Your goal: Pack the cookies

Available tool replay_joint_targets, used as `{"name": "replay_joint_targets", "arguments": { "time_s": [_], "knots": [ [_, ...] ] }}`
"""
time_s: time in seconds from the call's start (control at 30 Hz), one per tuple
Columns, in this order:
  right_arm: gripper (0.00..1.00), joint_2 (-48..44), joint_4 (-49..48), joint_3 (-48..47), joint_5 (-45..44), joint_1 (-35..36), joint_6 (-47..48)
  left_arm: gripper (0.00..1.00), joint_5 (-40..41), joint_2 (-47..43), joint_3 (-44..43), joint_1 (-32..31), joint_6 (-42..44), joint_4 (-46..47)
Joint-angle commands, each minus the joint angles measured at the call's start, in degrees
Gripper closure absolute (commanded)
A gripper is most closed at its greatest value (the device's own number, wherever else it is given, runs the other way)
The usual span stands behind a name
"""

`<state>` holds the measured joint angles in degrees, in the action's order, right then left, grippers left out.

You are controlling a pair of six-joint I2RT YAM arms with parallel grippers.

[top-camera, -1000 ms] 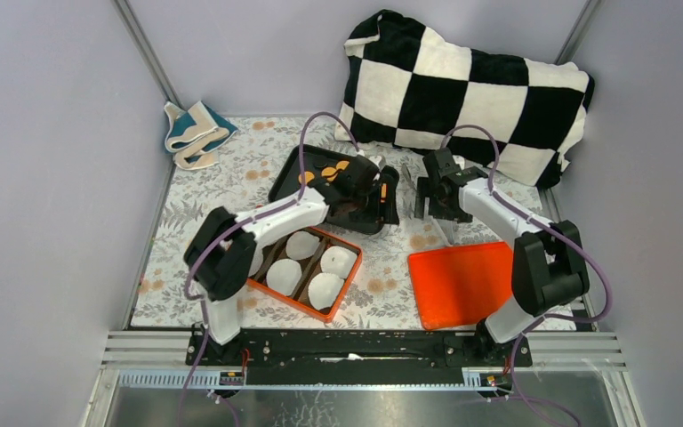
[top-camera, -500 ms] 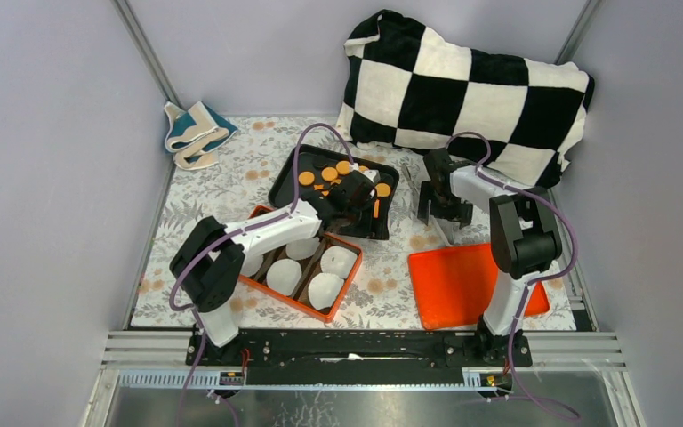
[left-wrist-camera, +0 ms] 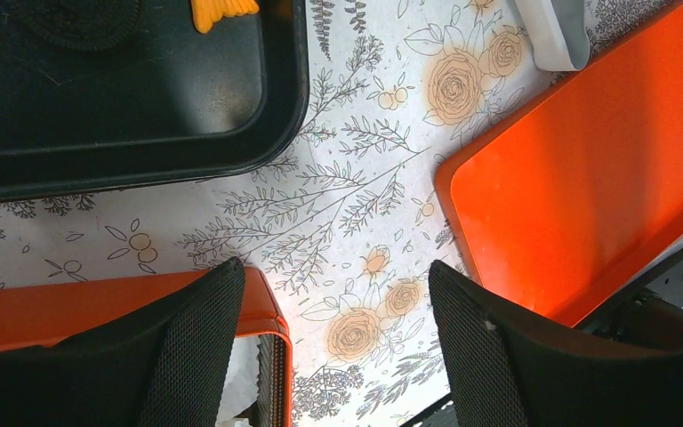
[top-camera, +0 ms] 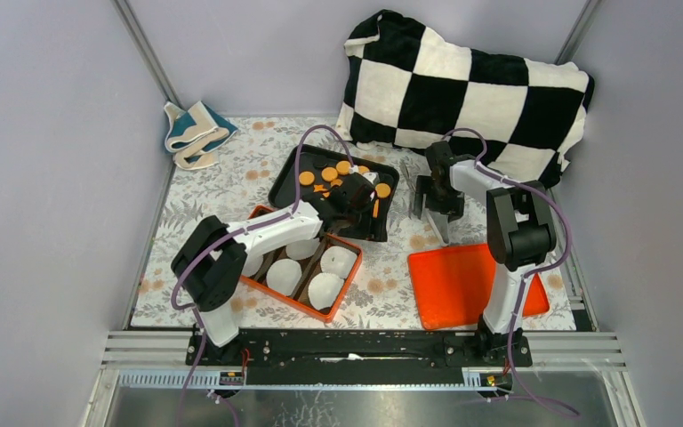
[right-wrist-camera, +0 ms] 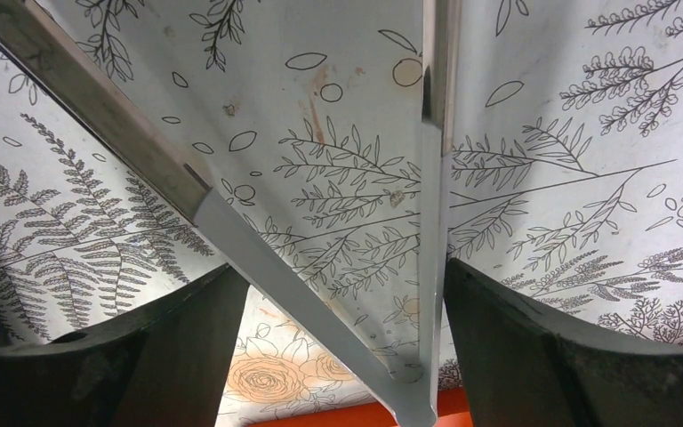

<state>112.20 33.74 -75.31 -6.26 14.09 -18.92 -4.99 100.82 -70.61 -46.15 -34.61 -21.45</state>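
Several orange cookies lie in a black tray at mid-table; a fish-shaped one shows at the top of the left wrist view. An orange box with white paper liners stands in front of the tray. My left gripper is open and empty, hovering over the tray's near right corner and the box's corner. My right gripper is open, low over metal tongs. The tongs' two arms lie between its fingers, its jaws apart.
An orange lid lies flat at the front right, also in the left wrist view. A checkered pillow fills the back right. A folded cloth lies at the back left. A floral mat covers the table.
My left gripper has pulled back left to the tray's near right corner. My right arm's elbow has folded in and its gripper has settled over the tongs.
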Motion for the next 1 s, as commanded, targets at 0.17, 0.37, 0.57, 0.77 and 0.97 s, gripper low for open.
{"name": "replay_joint_targets", "arguments": {
  "time_s": [0.17,0.37,0.57,0.77,0.97],
  "knots": [
    [0.59,2.29,1.38,5.16,5.45,0.06,0.46,0.2,0.25,1.07,-1.53,0.1,0.96,-0.84],
    [0.64,-5.22,1.7,7.04,3.97,0.32,1.12,0.2,0.7,1.88,-5.37,0.13,1.69,-1.99],
    [0.63,-15.76,5.15,3.28,6.08,0.59,2.72,0.2,2.2,4.92,-11.7,0.2,3.52,-3.47],
    [0.63,-19.98,8.9,-1.6,6.13,0.66,3.06,0.2,1.82,6.18,-13.33,0.2,3.52,-3.43],
    [0.63,-26.22,11.61,-0.08,5.2,3.3,1.36,0.2,3.38,6.39,-13.65,0.47,4.7,-3.9]
  ]
}}
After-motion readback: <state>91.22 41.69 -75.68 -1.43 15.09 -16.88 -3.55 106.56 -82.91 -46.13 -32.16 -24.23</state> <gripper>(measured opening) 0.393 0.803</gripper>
